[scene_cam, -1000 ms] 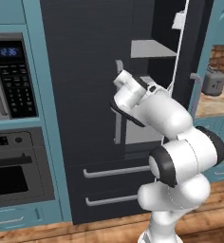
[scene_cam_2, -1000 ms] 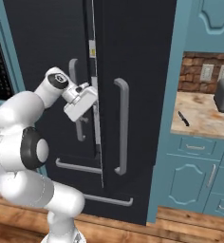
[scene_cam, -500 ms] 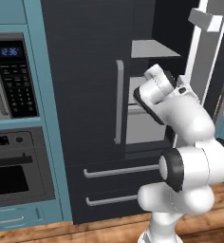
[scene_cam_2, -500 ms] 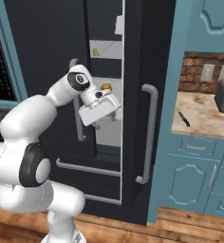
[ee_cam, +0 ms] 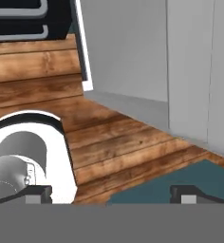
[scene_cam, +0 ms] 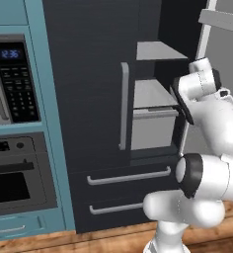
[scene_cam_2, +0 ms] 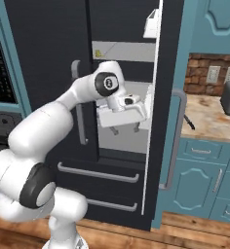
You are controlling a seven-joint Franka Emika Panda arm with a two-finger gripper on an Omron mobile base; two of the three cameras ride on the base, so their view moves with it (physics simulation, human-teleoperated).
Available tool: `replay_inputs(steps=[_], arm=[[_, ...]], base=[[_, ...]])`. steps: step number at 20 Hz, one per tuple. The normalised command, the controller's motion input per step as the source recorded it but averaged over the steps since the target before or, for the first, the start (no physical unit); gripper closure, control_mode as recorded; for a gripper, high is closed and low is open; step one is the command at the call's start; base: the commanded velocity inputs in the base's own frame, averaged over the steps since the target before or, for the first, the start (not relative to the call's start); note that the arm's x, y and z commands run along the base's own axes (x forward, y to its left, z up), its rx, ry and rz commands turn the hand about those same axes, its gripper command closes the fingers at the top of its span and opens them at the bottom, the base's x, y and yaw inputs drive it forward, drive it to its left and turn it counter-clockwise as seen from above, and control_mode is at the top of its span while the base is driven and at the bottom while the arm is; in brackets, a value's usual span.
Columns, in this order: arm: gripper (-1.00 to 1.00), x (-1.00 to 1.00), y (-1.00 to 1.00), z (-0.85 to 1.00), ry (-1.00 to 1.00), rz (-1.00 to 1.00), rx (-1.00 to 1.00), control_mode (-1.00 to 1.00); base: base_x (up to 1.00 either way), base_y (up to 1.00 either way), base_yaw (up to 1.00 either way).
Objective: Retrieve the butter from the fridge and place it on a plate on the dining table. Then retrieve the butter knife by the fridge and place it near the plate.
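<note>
Because the fridge (scene_cam_2: 48, 63) door stands swung wide for access, I hold the pincer (scene_cam_2: 124, 130) fully spread and empty before the shelves; butter (scene_cam_2: 99, 53) probably upper shelf, unconfirmed.

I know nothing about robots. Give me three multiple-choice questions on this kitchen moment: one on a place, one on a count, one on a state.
1. Where does the butter knife lie?
A. on the stone counter right of the fridge
B. on the floor
C. in the oven

2. How many horizontal drawer handles does the fridge show below its doors?
A. one
B. two
C. four

3. How is the fridge's right door?
A. shut
B. swung open
C. missing

Answers:
1 A, it rests dark on the counter.
2 B, two grey bars.
3 B, shelves show inside.
</note>
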Motion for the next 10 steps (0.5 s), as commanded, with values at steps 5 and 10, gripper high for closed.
replay_inputs(steps=[5, 10], arm=[[-1.00, -0.49, 1.00, 0.00, -0.22, 0.18, 0.00, -1.00], [-1.00, -0.04, 1.00, 0.04, -0.13, 0.21, 0.00, -1.00]], base=[[0.00, 0.00, 0.00], [0.00, 0.00, 0.00]])
